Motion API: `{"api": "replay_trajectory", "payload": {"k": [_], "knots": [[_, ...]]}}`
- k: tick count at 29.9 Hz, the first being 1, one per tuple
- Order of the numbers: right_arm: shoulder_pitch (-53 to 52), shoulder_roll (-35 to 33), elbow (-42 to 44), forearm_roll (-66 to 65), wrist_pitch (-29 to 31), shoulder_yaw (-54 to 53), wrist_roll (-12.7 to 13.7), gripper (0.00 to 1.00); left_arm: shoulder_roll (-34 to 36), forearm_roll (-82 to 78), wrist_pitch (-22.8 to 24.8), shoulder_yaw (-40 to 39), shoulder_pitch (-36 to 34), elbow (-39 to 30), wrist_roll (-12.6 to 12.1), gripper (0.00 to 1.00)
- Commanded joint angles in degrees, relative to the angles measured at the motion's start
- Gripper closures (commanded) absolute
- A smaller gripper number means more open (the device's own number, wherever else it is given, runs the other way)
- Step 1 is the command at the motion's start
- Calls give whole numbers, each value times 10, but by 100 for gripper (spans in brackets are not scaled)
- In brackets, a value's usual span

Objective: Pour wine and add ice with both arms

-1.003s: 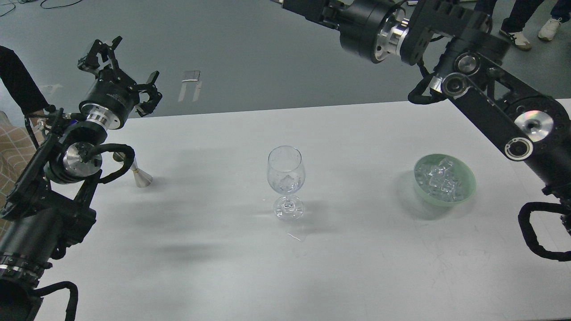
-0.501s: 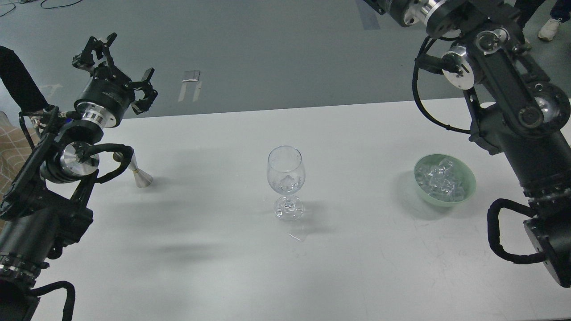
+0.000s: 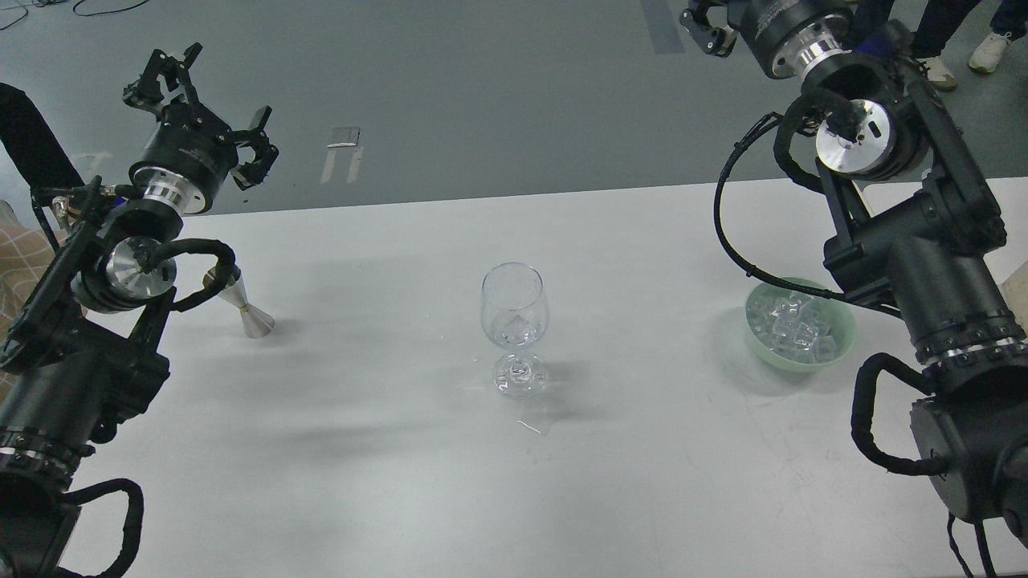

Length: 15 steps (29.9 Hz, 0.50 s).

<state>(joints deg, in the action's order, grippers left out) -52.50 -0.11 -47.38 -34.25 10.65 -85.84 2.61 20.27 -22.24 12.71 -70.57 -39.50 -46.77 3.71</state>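
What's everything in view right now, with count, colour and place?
Table: one, white, fills the lower view.
Glass: one, clear, upright at table centre.
Ice: one clear cube in the glass; a pile of clear cubes in the bowl.
Bowl: one, pale green, right of the glass.
Jigger: one, silver, left of the glass, partly behind the left arm.
Wet spots: a few, clear, in front of the glass.
Bystanders' shoes: light, top right on the floor.
Left tool: black, open, raised beyond the table's far left edge.
Right tool: black, cut off at the top edge.
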Motion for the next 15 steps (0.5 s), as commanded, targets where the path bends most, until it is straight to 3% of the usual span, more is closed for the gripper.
{"api": "replay_trajectory", "payload": {"k": [1,8,12,15], "knots": [[-1,1,29,106,1,-6,-7,0,-9,3,4,0,-1,10,1,2],[-1,1,65,154,1,-9,-17,0,-14,4,4,-2,-3,11,2,2],[-1,1,94,154,1,-9,-41,0,-27,-3,5,3,-14,15,34,2],[-1,1,104,154,0,-10,-49,0,-30,-6,11,3,-24,34,37,2]]}}
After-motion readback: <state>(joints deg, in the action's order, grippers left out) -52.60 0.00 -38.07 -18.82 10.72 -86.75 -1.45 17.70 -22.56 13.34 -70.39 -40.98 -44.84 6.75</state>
